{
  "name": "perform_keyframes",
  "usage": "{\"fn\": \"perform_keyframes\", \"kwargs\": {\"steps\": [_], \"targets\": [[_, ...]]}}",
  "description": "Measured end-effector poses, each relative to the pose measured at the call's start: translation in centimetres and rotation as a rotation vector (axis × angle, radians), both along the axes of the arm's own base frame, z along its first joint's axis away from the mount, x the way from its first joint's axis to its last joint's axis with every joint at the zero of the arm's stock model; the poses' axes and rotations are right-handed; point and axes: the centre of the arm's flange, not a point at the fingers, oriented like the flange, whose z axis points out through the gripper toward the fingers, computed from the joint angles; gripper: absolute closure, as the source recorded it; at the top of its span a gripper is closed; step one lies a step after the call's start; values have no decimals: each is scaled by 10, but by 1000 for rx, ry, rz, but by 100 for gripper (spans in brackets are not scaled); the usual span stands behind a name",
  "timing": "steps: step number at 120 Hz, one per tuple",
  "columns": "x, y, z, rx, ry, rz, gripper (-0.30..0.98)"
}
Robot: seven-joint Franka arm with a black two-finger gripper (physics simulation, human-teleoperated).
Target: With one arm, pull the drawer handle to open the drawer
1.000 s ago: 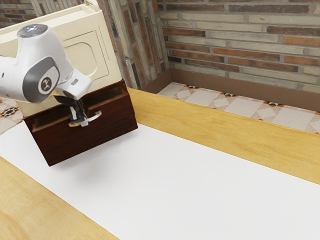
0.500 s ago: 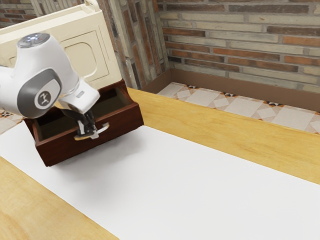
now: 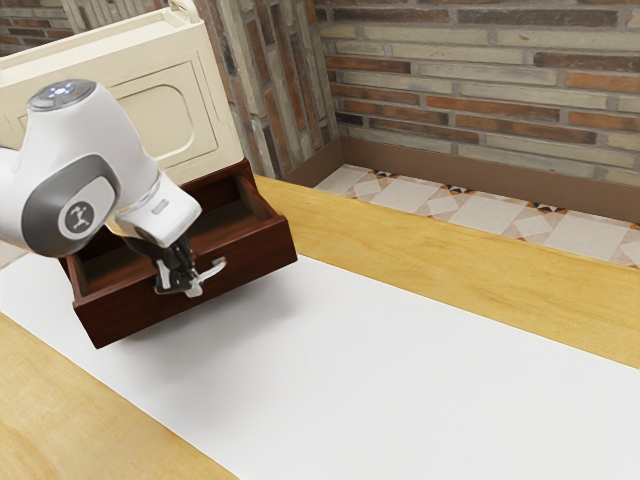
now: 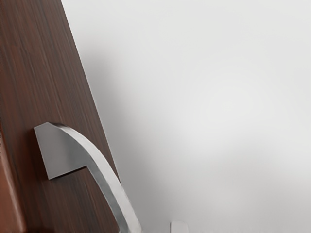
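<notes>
My gripper [image 3: 182, 282] is at the silver handle [image 3: 213, 269] on the front of the dark brown drawer [image 3: 130, 313], covering part of the handle. The drawer stands well out from the cabinet, its inside showing behind the front panel. In the wrist view, the curved handle [image 4: 104, 167] rises from the wooden drawer front [image 4: 46, 73] and runs down to the lower edge. Whether my gripper holds the handle is hidden.
The cream cabinet body [image 3: 200, 85] rises behind the drawer, with my arm in front of it. A white strip [image 3: 380, 370] lies on the wooden table [image 3: 440, 260] beneath the drawer. A brick wall [image 3: 480, 90] stands beyond the table.
The drawer has slid out a long way from nearly closed, less in the latest half second. My hand has moved with its handle, toward the exterior view's right and lower.
</notes>
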Motion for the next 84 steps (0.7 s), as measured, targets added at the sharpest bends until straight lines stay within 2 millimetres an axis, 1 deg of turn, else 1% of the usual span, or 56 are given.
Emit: {"fn": "perform_keyframes", "kwargs": {"steps": [8,28,45,54,69,76,84], "targets": [[0,0,0,-2,0,2,77],[-1,-1,1,-11,2,5,67],[-5,-2,14,-18,-16,3,59],[-7,-1,37,-17,-38,6,51],[-8,0,94,-17,-49,16,40],[-2,-5,120,-13,-28,18,33],[7,-13,139,-15,21,19,24]]}}
